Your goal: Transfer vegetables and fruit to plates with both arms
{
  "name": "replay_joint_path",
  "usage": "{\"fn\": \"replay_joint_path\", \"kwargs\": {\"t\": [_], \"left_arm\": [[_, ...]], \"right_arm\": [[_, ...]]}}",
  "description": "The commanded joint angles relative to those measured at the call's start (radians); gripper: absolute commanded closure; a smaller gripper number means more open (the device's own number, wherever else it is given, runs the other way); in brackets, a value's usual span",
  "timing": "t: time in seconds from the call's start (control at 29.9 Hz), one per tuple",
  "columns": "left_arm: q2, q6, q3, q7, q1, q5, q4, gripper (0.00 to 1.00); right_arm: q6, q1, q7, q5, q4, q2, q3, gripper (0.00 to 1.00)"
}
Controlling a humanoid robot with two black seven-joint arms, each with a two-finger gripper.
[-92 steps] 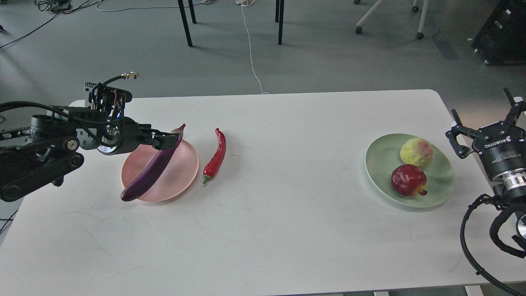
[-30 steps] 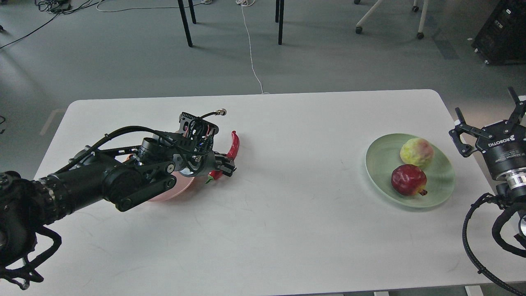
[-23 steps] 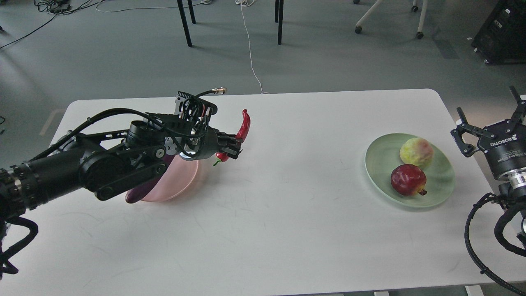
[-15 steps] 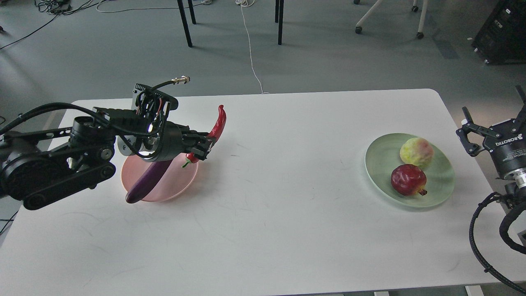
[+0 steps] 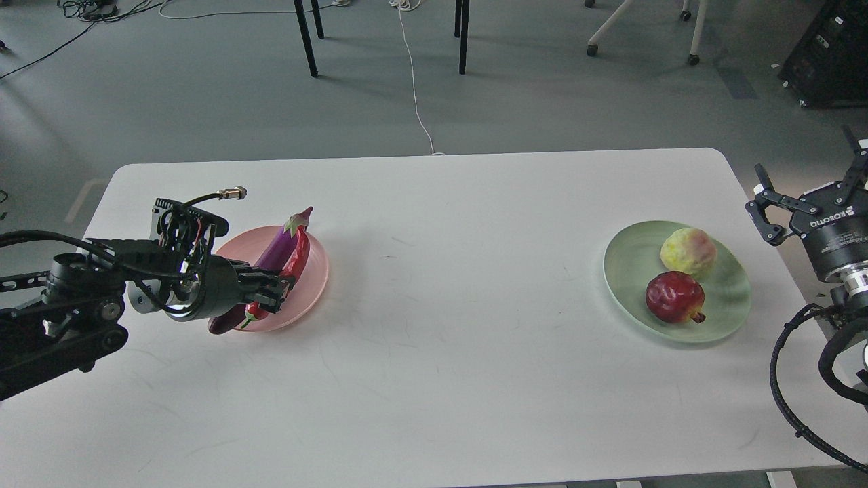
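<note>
A purple eggplant (image 5: 278,247) lies slanted across the pale pink plate (image 5: 317,281) at the table's left. A red chili pepper (image 5: 298,254) lies beside it on the plate, to its right. My left gripper (image 5: 273,293) is low over the plate's front and shut on the chili's lower part near the green stem. The pale green plate (image 5: 627,264) at the right holds a dark-red pomegranate (image 5: 673,297) and a yellow-green fruit (image 5: 687,252). My right gripper (image 5: 807,173) is open and empty, beyond the table's right edge, right of the green plate.
The white table (image 5: 441,325) has rounded far corners. Behind it on the floor are black chair legs (image 5: 305,37), a white cable (image 5: 415,95) and a black case (image 5: 831,54) at the top right.
My left gripper took hold of the chili, lifted it off the table, carried it left and lowered it onto the pink plate beside the eggplant. The right arm barely shifted.
</note>
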Motion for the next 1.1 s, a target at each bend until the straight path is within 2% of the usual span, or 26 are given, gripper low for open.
{"fn": "replay_joint_path", "kwargs": {"t": [0.0,0.07,0.1,0.2,0.3,0.5,0.6,0.77,0.87,1.0,1.07], "left_arm": [[-0.011,0.000,-0.002,0.002,0.000,0.001,0.016,0.52],[-0.011,0.000,0.000,0.002,0.000,0.001,0.016,0.32],[-0.011,0.000,-0.002,0.002,0.000,0.000,0.016,0.28],[-0.005,0.002,-0.006,-0.001,-0.001,-0.006,0.016,0.22],[-0.002,0.002,-0.081,-0.011,-0.003,-0.020,0.016,0.16],[-0.039,0.005,-0.275,-0.014,0.000,-0.237,0.057,0.08],[-0.125,0.035,-0.339,-0.014,0.000,-0.452,0.159,0.02],[-0.243,0.127,-0.364,-0.027,-0.001,-0.829,0.333,0.02],[-0.281,0.135,-0.414,-0.041,-0.013,-1.014,0.393,0.02],[-0.336,0.141,-0.563,-0.044,-0.012,-1.127,0.494,0.02],[-0.375,0.134,-0.646,-0.075,-0.004,-1.187,0.545,0.02]], "right_arm": [[-0.001,0.005,0.000,-0.001,0.000,0.000,-0.001,0.01],[0.000,0.003,0.000,-0.001,0.000,0.000,-0.001,0.01],[-0.001,0.003,0.000,-0.001,0.000,0.000,-0.001,0.01],[0.000,0.003,0.000,-0.001,-0.001,0.000,-0.001,0.01],[-0.001,0.006,0.000,-0.001,-0.003,-0.005,0.001,0.01],[-0.003,0.098,0.000,-0.010,-0.082,0.000,0.001,0.01],[-0.013,0.154,0.000,-0.016,-0.122,0.003,0.001,0.01],[-0.041,0.177,0.004,-0.016,-0.127,0.003,0.006,0.01],[-0.040,0.178,-0.014,-0.016,-0.121,0.002,0.001,0.01],[-0.040,0.197,-0.017,-0.016,-0.118,0.003,0.001,0.01],[-0.044,0.210,-0.020,-0.016,-0.124,0.003,0.002,0.01]]}}
